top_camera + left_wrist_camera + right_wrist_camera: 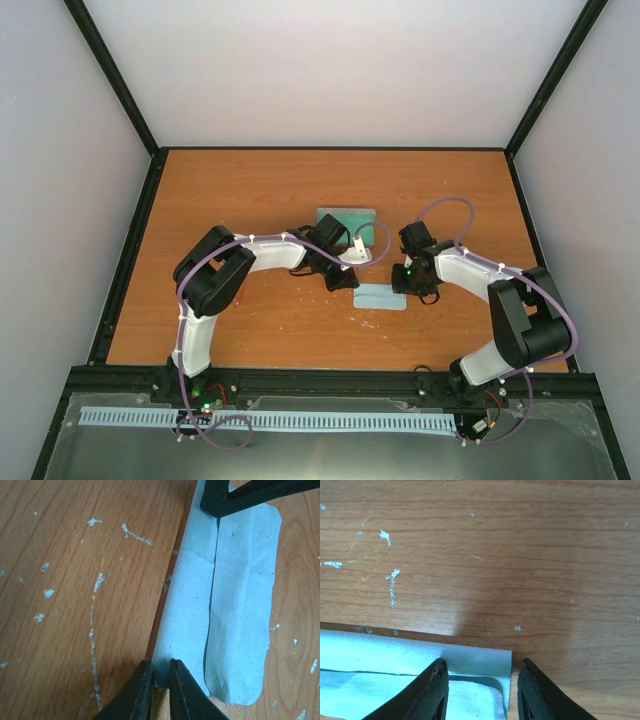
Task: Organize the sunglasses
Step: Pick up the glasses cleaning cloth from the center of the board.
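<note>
The sunglasses do not show in any view. A light blue cloth [381, 297] lies folded on the table between the two arms. In the left wrist view the cloth [235, 605] runs away from me with a fold line down its middle. My left gripper [160, 662] is nearly closed, closing on the cloth's near-left corner. My right gripper [482, 665] is open and straddles the other end's corner [485, 660], one finger over the cloth and the other over bare wood. The right gripper's dark fingers [220, 500] sit at the cloth's far end.
A grey case with green lining [345, 220] lies open just behind the left gripper [350, 283], partly covered by that arm. The right gripper [405, 285] is at the cloth's right end. Black frame rails border the wooden table [250, 190].
</note>
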`<state>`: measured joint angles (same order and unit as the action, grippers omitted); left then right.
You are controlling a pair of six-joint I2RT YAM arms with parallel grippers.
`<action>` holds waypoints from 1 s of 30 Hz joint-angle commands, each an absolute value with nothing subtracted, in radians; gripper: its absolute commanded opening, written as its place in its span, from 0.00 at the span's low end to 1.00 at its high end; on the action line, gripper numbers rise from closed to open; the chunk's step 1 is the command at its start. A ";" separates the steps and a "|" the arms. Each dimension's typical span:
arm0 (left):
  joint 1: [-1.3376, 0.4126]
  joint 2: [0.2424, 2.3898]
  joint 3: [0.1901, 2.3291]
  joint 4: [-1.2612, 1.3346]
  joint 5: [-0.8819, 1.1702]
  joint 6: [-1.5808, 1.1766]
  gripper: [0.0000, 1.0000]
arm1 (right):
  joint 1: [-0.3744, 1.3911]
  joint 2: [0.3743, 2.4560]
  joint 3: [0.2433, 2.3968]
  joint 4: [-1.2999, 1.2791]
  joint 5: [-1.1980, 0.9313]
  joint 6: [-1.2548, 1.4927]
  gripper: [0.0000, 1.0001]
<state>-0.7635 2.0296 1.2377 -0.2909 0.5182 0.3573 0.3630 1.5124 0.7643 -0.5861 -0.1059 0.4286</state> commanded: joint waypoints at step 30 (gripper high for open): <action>-0.754 1.923 1.209 -0.269 0.471 0.399 0.01 | 0.360 1.500 0.775 -0.543 -0.065 0.424 0.03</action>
